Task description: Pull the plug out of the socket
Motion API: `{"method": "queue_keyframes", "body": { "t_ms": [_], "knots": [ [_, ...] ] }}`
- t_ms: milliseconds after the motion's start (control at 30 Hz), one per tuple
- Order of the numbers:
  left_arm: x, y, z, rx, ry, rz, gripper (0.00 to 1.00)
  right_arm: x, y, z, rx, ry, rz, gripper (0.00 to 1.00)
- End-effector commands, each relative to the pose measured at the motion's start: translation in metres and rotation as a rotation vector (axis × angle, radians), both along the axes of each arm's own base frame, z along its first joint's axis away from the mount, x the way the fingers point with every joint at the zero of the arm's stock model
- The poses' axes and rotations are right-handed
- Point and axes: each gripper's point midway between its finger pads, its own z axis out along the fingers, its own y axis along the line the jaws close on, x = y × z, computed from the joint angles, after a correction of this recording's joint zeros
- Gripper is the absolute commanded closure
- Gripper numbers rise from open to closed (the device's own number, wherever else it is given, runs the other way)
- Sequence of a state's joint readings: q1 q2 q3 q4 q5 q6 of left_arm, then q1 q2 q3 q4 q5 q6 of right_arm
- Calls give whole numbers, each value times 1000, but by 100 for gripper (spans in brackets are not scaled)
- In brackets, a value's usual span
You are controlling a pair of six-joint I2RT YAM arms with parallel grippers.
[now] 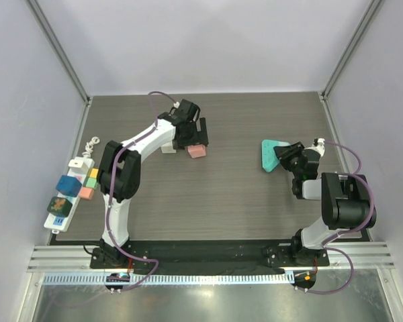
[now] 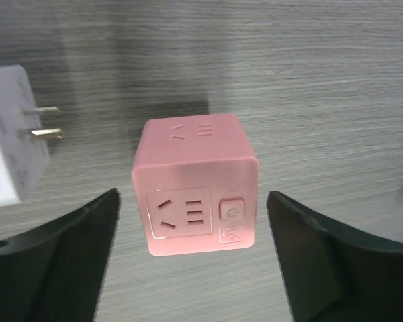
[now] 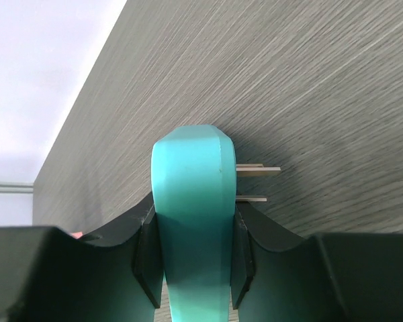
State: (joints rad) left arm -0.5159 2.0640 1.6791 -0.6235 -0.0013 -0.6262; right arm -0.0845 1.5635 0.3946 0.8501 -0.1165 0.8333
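Left claw (image 2: 193, 221) wide astride pink cube adapter (image 2: 195, 181) lying unplugged on worktop (image 2: 322, 80), right claw (image 3: 193, 261) gripping teal plug (image 3: 191, 201), prongs bare; next: lift left clear, set teal down.

white plug (image 2: 7, 144): cut off by the left edge
teal plug (image 3: 191, 221): lower end cut off by the bottom edge
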Motion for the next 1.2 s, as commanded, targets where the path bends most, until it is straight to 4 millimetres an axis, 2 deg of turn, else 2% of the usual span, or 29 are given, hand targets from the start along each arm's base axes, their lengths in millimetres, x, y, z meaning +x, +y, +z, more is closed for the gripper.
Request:
{"method": "queue_keyframes", "body": {
  "t_ms": [0, 200, 233, 267, 300, 333, 367, 400, 467, 500, 533, 567, 600, 633, 667, 700, 733, 867, 900, 933, 1000, 1033, 1067, 1100, 1133, 1167],
  "knots": [
    [14, 10, 32, 37, -94, 27, 2, 13, -1, 25, 22, -80, 31, 69],
    [10, 20, 84, 33, -179, 44, 0, 15, -10, 17, 6, -38, 43, 52],
    [6, 23, 104, 14, -212, 48, 0, 15, -11, 14, 4, -23, 42, 46],
    [2, 24, 114, 3, -227, 49, 0, 14, -13, 13, -7, -13, 35, 41],
    [-5, 29, 113, 7, -223, 52, 0, 13, -19, 15, -25, -8, 7, 35],
    [-9, 31, 124, -9, -247, 60, 0, 11, -21, 11, -36, 21, -4, 29],
    [-18, 37, 145, -35, -287, 65, 0, 10, -24, 13, -70, 25, -7, 14],
    [-28, 42, 145, -41, -285, 73, 0, 8, -30, 15, -90, 49, -35, 10],
    [-44, 50, 153, -57, -299, 74, 0, 6, -38, 19, -122, 69, -64, 7],
    [-58, 58, 179, -91, -353, 81, 0, 4, -41, 21, -143, 79, -71, 4],
    [-69, 66, 169, -77, -339, 88, 0, 1, -49, 28, -165, 98, -108, 1],
    [-78, 75, 175, -75, -354, 106, 0, -1, -50, 31, -179, 108, -110, 0],
    [-92, 86, 189, -86, -392, 123, 0, -3, -58, 37, -218, 117, -145, 0],
    [-103, 96, 183, -64, -383, 136, 0, -8, -66, 39, -248, 151, -184, 0],
    [-112, 113, 177, -13, -372, 178, 0, -10, -67, 51, -273, 140, -194, 0],
    [-120, 121, 175, 7, -362, 199, 0, -12, -70, 58, -300, 146, -208, 0],
    [-130, 130, 181, 10, -376, 214, 0, -14, -70, 64, -340, 170, -205, 0],
    [-158, 160, 163, 96, -325, 266, 0, -18, -54, 99, -495, 173, -218, 0],
    [-165, 167, 158, 114, -309, 287, 0, -21, -30, 101, -524, 177, -157, 0],
    [-171, 171, 162, 103, -321, 303, 0, -18, -23, 112, -546, 155, -144, 0],
    [-181, 178, 158, 96, -323, 328, 0, -15, 9, 114, -548, 131, -50, 0],
    [-184, 180, 162, 68, -339, 348, 0, -13, 23, 118, -536, 106, -9, 0],
    [-192, 184, 174, 24, -386, 365, 0, -11, 36, 118, -532, 88, 33, 0],
    [-196, 187, 177, -1, -412, 382, 0, -14, 64, 118, -529, 63, 108, 0],
    [-197, 189, 185, -44, -451, 405, 0, -10, 80, 120, -515, 22, 137, 0],
    [-207, 193, 202, -109, -520, 415, 0, -10, 96, 120, -502, 2, 180, 0]
  ]
}}
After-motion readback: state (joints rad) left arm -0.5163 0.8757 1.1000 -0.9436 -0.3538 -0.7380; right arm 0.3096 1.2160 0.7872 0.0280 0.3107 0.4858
